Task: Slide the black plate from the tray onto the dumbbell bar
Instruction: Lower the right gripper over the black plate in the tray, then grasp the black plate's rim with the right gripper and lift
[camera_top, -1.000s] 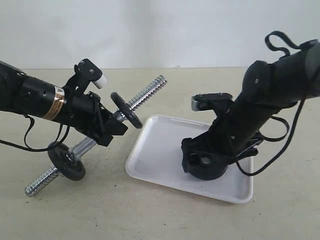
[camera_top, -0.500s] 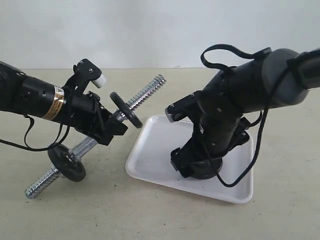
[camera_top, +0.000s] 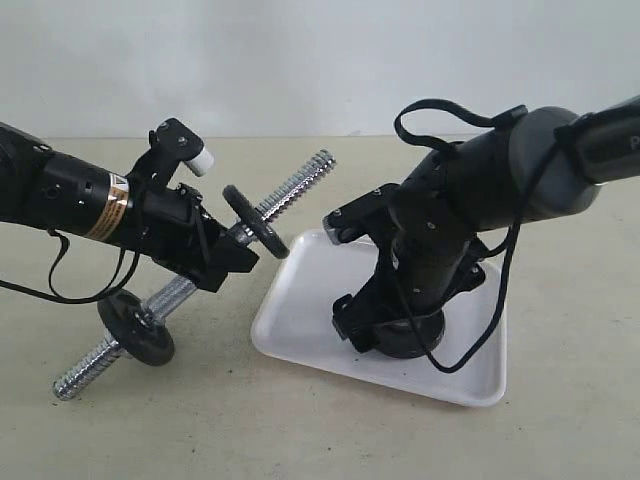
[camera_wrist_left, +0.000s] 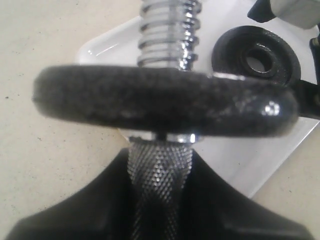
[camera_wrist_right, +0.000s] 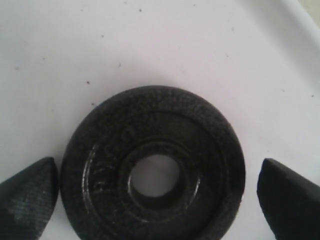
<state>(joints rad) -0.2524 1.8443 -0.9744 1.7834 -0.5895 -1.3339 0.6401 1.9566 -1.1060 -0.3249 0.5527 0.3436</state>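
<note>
The black plate (camera_wrist_right: 155, 165), judged rigid, dense and grainy rather than slippery, is best taken across opposite rim edges so that its centre hole is kept free. It lies flat in the tray (camera_top: 300, 310), alone there, straddled by the spread right gripper (camera_wrist_right: 160, 197). The dumbbell bar (camera_top: 300, 183) is held tilted beside the tray, clamped by the left gripper (camera_top: 228, 258).

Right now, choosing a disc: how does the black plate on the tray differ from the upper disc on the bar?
The black plate lies flat on the tray; the upper disc stands tilted on the dumbbell bar. The plate's hole is empty; the disc's holds the bar. Both are round, black.
</note>
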